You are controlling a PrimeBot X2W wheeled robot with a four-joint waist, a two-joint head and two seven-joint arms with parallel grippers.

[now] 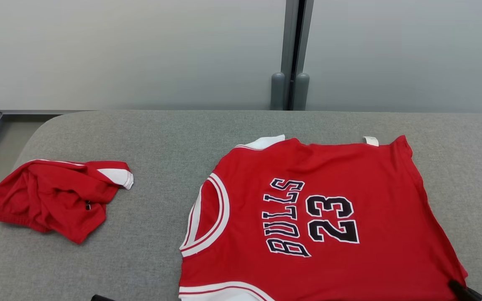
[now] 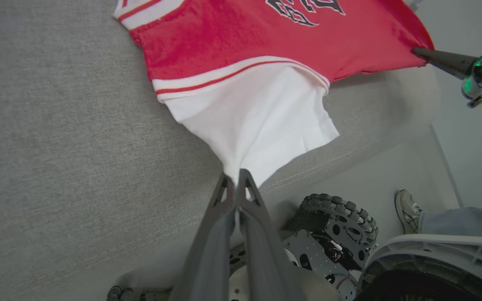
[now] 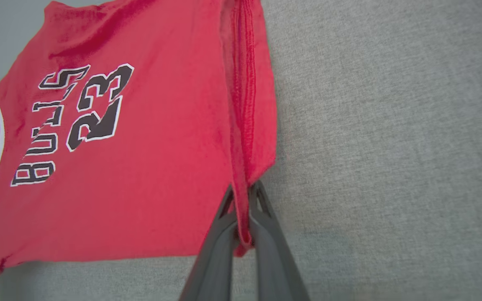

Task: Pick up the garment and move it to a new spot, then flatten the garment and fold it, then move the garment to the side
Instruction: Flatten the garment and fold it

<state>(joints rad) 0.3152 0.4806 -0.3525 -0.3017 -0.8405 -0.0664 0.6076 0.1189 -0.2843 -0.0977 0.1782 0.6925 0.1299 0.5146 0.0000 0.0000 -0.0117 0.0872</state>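
Left jaws clamp the white sleeve, right jaws the red hem of the jersey; only the left bite looks shallow, so a brisk lift might slip one.

Red clothes: two. jersey pinched in both jaws, crumpled bundle well apart from them. Grippers: two, left gripper, right gripper. Grey table: one. Shoe: one. Bumpy wheel: one, near left jaws.
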